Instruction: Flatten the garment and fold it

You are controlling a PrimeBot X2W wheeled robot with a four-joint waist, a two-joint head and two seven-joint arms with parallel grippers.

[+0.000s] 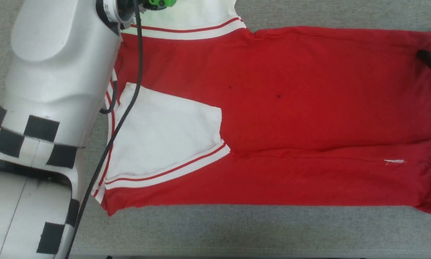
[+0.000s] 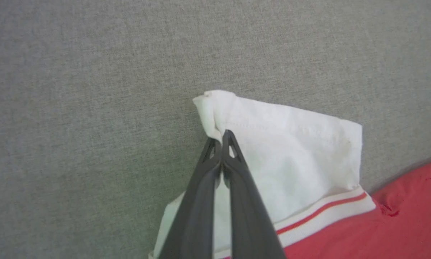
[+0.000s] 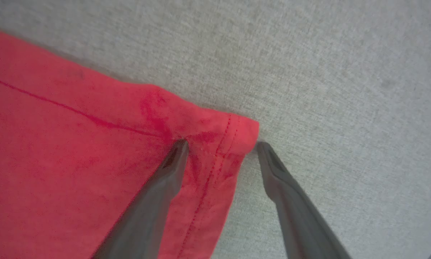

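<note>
The red shirt [image 1: 309,90] lies sideways on the grey cloth-covered table [image 1: 273,230], with its shoulders to the left and its bottom hem to the right. Its near long side is folded over onto the body, making a flat red band along the near edge with a small white thread or tag showing near the right end. The near sleeve [image 1: 165,136], white with red-and-white striped trim, is folded in and rests on the red body. The far sleeve [image 2: 291,151] sticks out past the far edge onto the bare table.

The left gripper [image 2: 222,144] has its two dark fingers pressed tight together on the hem of the far sleeve, pinching it, and the white cloth is bunched and curled up at the fingertips. The pale left arm [image 1: 50,72] covers the left side of the head view, with a black cable [image 1: 140,64] running down along it across the shirt.

The right gripper [image 3: 222,145] is at the far right corner of the shirt with its fingers spread apart and holding nothing: one fingertip rests on the red cloth just inside the stitched hem, the other on the table just beside the corner
</note>
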